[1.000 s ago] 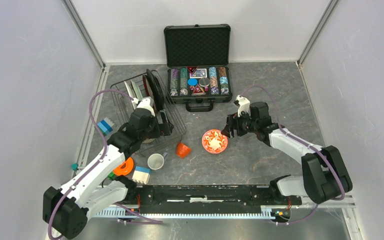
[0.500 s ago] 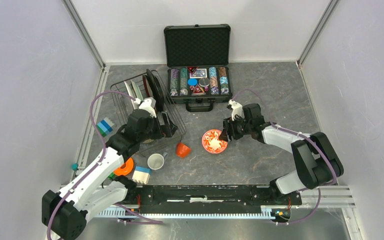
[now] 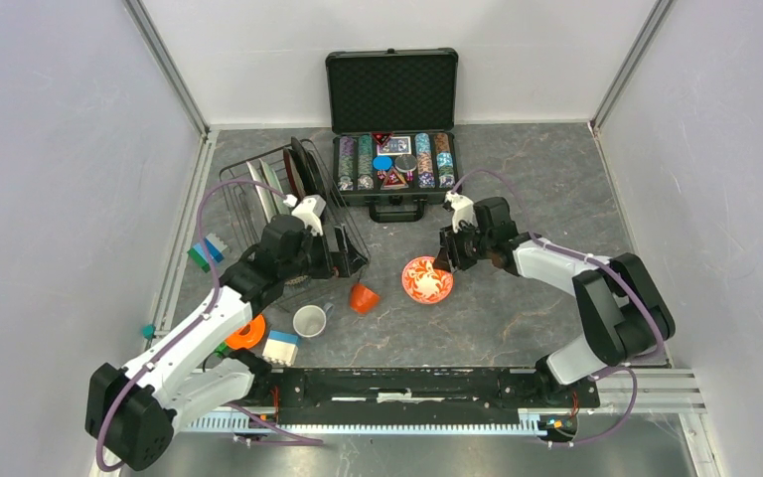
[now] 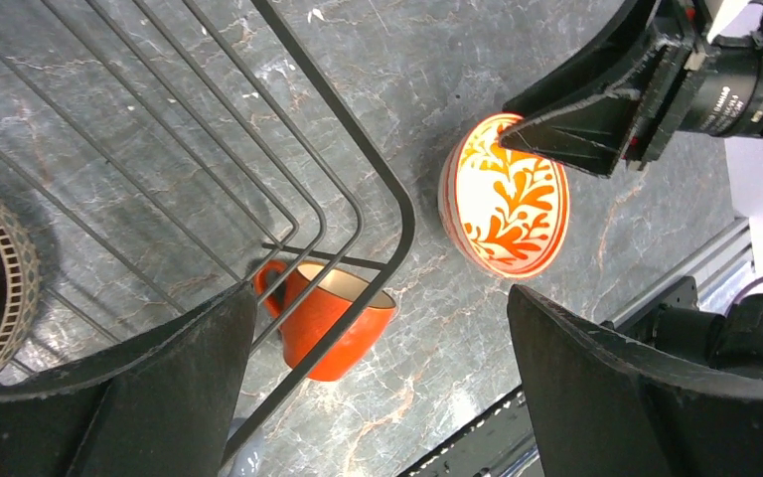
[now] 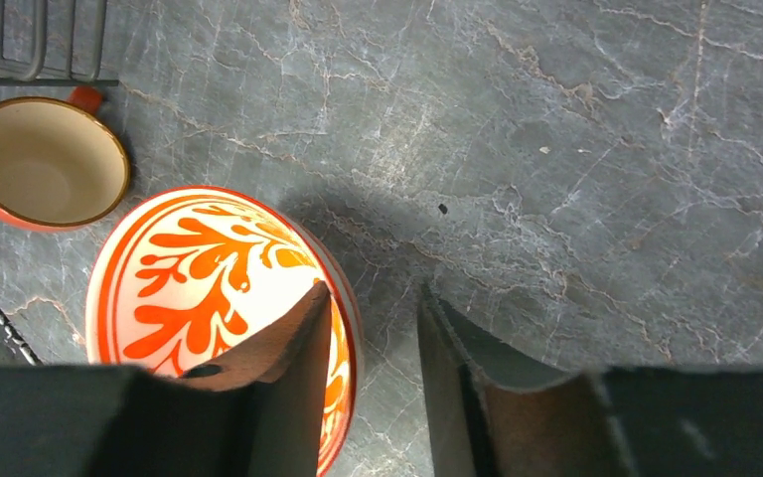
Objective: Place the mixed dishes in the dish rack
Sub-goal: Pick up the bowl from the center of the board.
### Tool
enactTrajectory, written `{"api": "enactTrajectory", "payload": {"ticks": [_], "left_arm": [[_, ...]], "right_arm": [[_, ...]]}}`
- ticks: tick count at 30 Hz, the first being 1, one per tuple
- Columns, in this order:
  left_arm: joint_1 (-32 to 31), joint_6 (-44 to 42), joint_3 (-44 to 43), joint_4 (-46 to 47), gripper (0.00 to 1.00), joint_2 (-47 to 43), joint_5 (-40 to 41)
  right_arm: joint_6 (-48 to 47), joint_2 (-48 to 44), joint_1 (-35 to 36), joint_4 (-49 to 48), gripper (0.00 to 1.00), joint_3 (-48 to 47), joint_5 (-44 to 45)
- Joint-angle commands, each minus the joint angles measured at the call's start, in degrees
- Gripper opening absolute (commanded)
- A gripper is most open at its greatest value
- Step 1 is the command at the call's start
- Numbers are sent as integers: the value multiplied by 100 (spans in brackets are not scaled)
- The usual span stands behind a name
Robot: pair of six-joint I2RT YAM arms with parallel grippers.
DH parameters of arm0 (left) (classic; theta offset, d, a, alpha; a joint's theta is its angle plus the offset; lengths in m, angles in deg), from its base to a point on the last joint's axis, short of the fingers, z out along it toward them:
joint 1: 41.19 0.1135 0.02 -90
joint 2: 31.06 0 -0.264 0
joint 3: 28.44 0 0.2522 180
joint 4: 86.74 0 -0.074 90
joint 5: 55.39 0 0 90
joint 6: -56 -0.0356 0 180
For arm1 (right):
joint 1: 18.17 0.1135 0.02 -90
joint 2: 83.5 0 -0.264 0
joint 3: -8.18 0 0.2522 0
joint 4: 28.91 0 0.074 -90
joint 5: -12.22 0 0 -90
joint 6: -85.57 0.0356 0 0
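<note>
A white bowl point(image 3: 426, 280) with a red-orange leaf pattern point(image 5: 199, 278) stands on the grey table. My right gripper point(image 3: 447, 260) straddles its right rim, open point(image 5: 373, 293): one finger is inside the bowl, the other outside with a gap to the rim. The left gripper point(image 3: 343, 253) hangs wide open point(image 4: 378, 298) over the near right corner of the black wire dish rack point(image 4: 397, 214), holding nothing. An orange cup point(image 3: 363, 297) lies just outside that corner point(image 4: 328, 323). Near it sits a white cup point(image 3: 310, 321). Upright plates point(image 3: 303, 169) stand in the rack point(image 3: 241, 179).
An open black case of poker chips point(image 3: 393, 119) sits at the back. An orange ring toy point(image 3: 246, 331), a white-and-blue block point(image 3: 280, 347) and a green-blue block point(image 3: 209, 248) lie on the left side.
My right gripper has moved left onto the bowl's rim and its jaws have narrowed. The left gripper has shifted right, over the rack's near right corner.
</note>
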Motion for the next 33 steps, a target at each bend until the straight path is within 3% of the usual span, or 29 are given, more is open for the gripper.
{"api": "enactTrajectory", "payload": {"ticks": [1,6,9,18,33], "left_arm": [[-93,-46,-266,245,100,97,-240],[-244,-23,-266,245,100,188,-185],[-362,-10,-269,245,100,206,-112],[-1018,-9,-514,271,100,549,335],[-1946,535,-1005,534,95,1452,1230]], "right_arm": [[-175,234,98,100,37,-297,-19],[-247,320,217,193,26,-419,36],[-205,197,229,85,13,-373,51],[65,-161,229,-317,2,-227,20],[695,-1699,288,-995,0,192,-60]]}}
